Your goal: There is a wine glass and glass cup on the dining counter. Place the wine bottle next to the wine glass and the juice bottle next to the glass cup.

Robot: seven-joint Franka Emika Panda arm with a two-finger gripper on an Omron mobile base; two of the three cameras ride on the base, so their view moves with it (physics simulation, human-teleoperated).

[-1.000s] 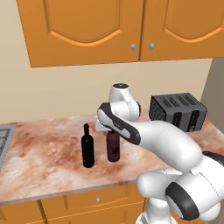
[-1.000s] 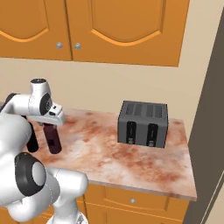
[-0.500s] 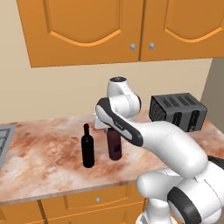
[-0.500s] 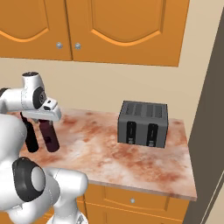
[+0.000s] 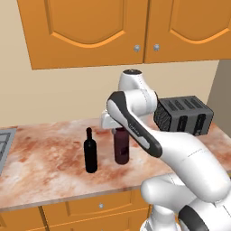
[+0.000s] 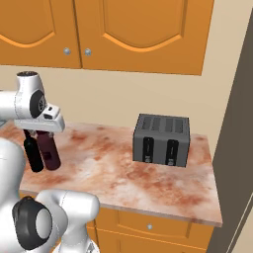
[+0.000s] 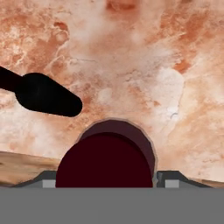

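The maroon juice bottle (image 5: 121, 148) hangs upright in my gripper above the marbled counter (image 5: 45, 153), with the slim black wine bottle (image 5: 90, 153) just to its left. My gripper (image 5: 118, 129) points down over the juice bottle's top, its fingers on either side of the cap and closed on it. From the right, the gripper (image 6: 42, 132) sits on the juice bottle (image 6: 50, 152), with the wine bottle (image 6: 32, 157) beside it. The hand view looks straight down on the juice bottle's cap (image 7: 107, 162), with the wine bottle (image 7: 43, 94) at the left. The wine glass, glass cup and dining counter are out of view.
A dark grey toaster (image 5: 182, 115) stands at the back right of the counter, also seen as the toaster (image 6: 162, 140). Orange wall cabinets (image 5: 90, 31) hang above. A grey steel edge (image 5: 3, 144) shows at far left. Drawers (image 5: 99, 205) front the counter.
The arm has shifted a little and the hand has risen, carrying the juice bottle with it. The wine bottle stands where it was.
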